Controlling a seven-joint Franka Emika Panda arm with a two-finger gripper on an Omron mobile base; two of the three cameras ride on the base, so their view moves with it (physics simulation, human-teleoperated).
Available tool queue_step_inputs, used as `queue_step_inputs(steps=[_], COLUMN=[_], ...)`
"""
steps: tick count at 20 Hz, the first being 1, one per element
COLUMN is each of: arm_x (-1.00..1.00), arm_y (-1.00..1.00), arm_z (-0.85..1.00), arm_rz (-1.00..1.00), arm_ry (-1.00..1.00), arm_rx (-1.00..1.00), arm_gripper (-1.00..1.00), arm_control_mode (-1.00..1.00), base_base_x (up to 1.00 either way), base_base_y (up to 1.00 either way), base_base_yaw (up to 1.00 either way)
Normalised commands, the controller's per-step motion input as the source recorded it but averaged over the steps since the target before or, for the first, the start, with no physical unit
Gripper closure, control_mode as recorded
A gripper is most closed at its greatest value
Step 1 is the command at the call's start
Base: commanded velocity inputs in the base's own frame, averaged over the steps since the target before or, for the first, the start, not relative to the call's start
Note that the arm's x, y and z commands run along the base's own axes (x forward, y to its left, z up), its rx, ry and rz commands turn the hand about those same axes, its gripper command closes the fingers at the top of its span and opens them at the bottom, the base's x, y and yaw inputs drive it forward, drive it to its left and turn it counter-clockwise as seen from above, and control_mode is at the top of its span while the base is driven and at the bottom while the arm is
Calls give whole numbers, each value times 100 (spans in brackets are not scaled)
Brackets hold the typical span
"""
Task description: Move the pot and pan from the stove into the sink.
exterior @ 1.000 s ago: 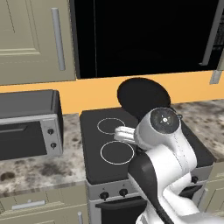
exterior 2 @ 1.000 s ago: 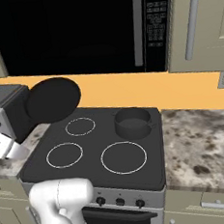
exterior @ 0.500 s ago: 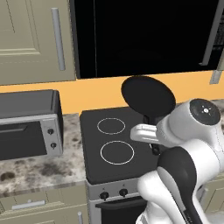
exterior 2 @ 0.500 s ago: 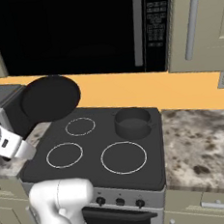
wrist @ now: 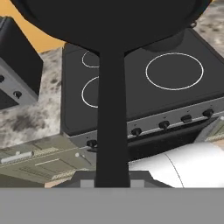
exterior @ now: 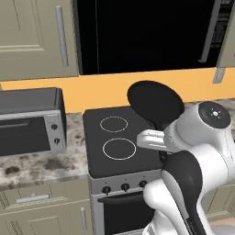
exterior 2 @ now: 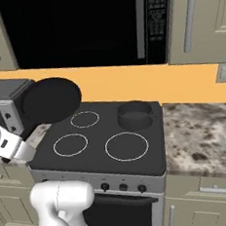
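Shifted since half a second ago: the base, with pan and arm nearly still in the left base view, pan lifted clear above the stove. Toaster oven: on the tabletop left of the stove. Tool: closed on the pan's long handle, seen in the hand view. Pot: on the stove's rear right burner. Front right burner ring: bare.
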Motion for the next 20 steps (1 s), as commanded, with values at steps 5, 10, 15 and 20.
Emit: queue_step_inputs(steps=[5, 10, 15, 20], arm_x=[0, 0, 0, 0], arm_y=[0, 0, 0, 0], arm_z=[0, 0, 0, 0], arm_rz=[0, 0, 0, 0], arm_ry=[0, 0, 0, 0], arm_rx=[0, 0, 0, 0], arm_gripper=[100, 100, 100, 100], arm_control_mode=[100, 100, 100, 100], base_base_x=[-72, -17, -14, -1], base_base_y=[0, 0, -14, -8], base_base_yaw=[0, 0, -23, -39])
